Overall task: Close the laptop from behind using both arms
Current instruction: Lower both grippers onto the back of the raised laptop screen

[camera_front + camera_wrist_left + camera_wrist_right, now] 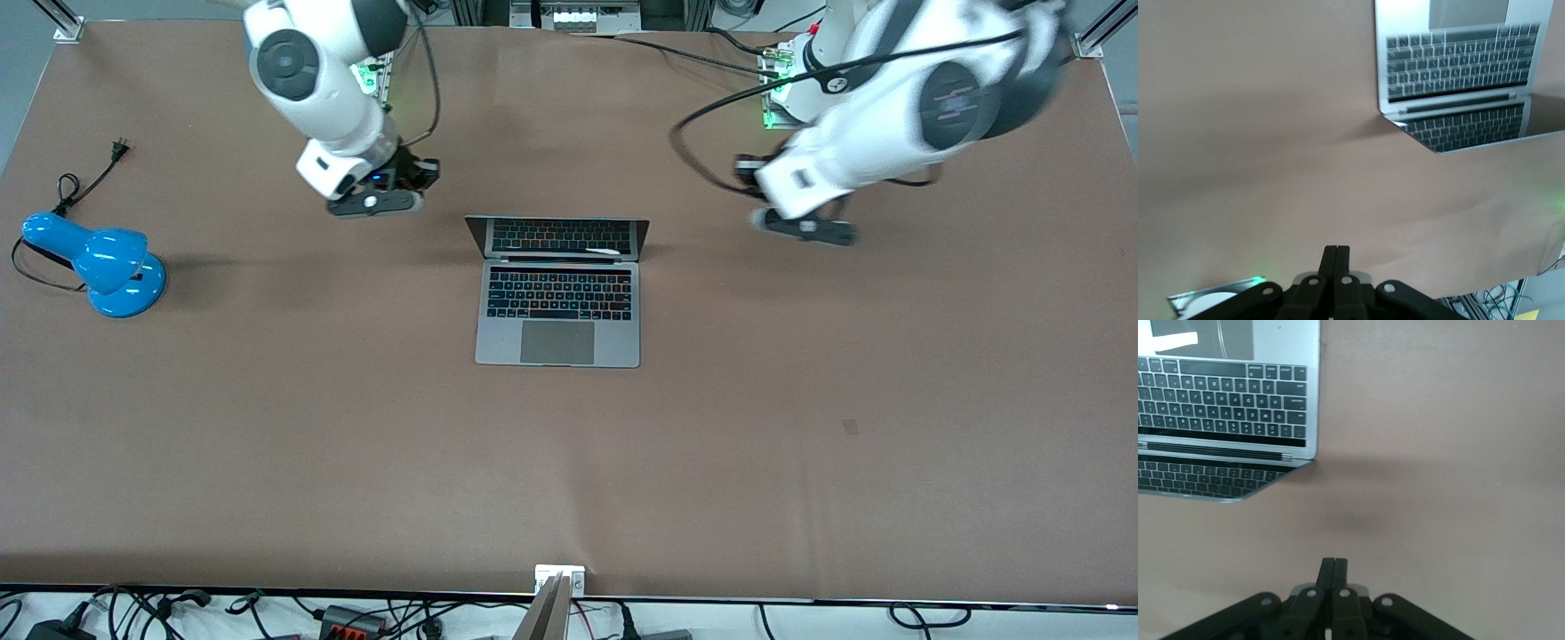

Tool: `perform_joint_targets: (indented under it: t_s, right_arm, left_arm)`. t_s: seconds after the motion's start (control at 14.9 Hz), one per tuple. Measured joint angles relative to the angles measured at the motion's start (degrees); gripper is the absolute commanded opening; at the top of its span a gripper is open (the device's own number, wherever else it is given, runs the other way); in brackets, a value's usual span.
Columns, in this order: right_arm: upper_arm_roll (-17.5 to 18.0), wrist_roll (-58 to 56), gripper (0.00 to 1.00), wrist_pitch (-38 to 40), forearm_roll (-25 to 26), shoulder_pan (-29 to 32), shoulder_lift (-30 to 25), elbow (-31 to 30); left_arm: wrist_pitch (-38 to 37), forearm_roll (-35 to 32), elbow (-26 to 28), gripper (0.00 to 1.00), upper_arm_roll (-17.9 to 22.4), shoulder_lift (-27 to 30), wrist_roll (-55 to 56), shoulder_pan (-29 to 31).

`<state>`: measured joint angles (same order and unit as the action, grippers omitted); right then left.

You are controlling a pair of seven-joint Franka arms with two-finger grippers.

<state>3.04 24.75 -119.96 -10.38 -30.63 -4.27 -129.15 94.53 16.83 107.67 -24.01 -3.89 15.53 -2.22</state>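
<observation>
The silver-grey laptop (558,302) lies open at the middle of the table, its dark screen (560,237) tilted up toward the arms' bases. It also shows in the left wrist view (1458,80) and the right wrist view (1225,407). My right gripper (373,203) is shut and empty, over the table beside the screen toward the right arm's end; its fingers (1333,572) are pressed together. My left gripper (805,227) is shut and empty, over the table beside the screen toward the left arm's end; its fingers (1336,257) are pressed together.
A blue desk lamp (100,260) with a black cord lies at the right arm's end of the table. The brown table (569,462) runs wide and bare nearer the front camera. Cables lie along the table's near edge.
</observation>
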Motion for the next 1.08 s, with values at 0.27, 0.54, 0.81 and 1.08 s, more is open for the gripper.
perform_joint_targets:
  t_s: [0.27, 0.54, 0.81, 1.08]
  right_arm:
    - [-0.1, 2.4, 0.00, -5.1, 0.0, -3.5, 2.9, -0.1]
    - [-0.1, 4.4, 0.00, -10.1, 0.0, -6.6, 6.1, -0.2]
    - [-0.1, 5.5, 0.00, -14.5, -0.3, -8.3, 8.0, -0.2]
    - [-0.1, 6.9, 0.00, -18.5, -0.3, -9.6, 10.1, -0.2]
  left_arm:
    - [4.7, 0.0, 0.2, 0.00, -5.4, -4.6, 3.5, -0.5]
    - [9.3, 0.0, 1.9, 0.00, -5.8, -6.8, 5.8, -3.5]
    - [15.6, 0.0, 6.3, 0.00, -6.1, -8.0, 6.7, -6.9]
    - [20.6, 0.0, 7.4, 0.00, -6.2, -10.3, 6.8, -9.0]
